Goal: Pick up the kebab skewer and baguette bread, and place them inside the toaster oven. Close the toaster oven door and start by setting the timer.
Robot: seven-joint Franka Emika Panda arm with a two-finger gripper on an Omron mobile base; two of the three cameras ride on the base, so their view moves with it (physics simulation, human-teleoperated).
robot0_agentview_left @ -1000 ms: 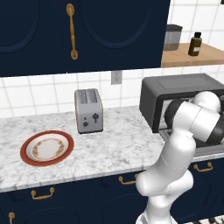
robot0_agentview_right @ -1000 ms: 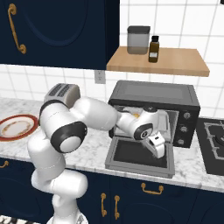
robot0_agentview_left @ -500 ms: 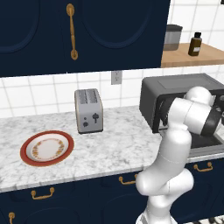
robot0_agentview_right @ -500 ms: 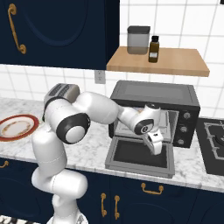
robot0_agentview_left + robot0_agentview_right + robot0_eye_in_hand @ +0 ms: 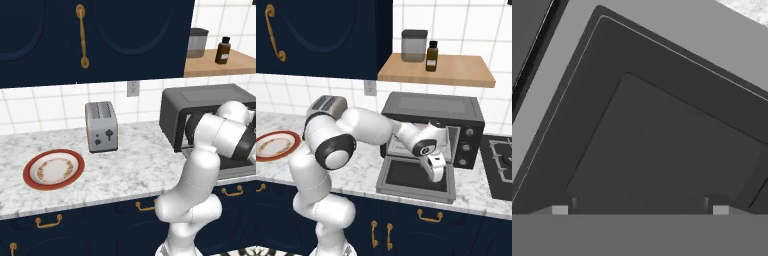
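Gripper [image 5: 436, 172] hangs just above the toaster oven door [image 5: 415, 176], which lies folded down flat at the front of the toaster oven [image 5: 431, 107]. Fingers [image 5: 560, 210] spread wide apart, nothing between them; hand cam looks straight down on the dark door glass. Oven sits at 3 o'clock on the counter [image 5: 130, 170] in left base cam, silver toaster [image 5: 101, 126] at centre, plate [image 5: 54, 169] at 9 o'clock w/ nothing on it. Can't make out skewer or bread. Jar [image 5: 414, 45] & bottle [image 5: 431, 56] on shelf at 12 o'clock above oven.

Toaster oven [image 5: 431, 107] stands right of the slot toaster [image 5: 101, 126] (plate [image 5: 54, 169] farther left), shelf [image 5: 436, 70] above.
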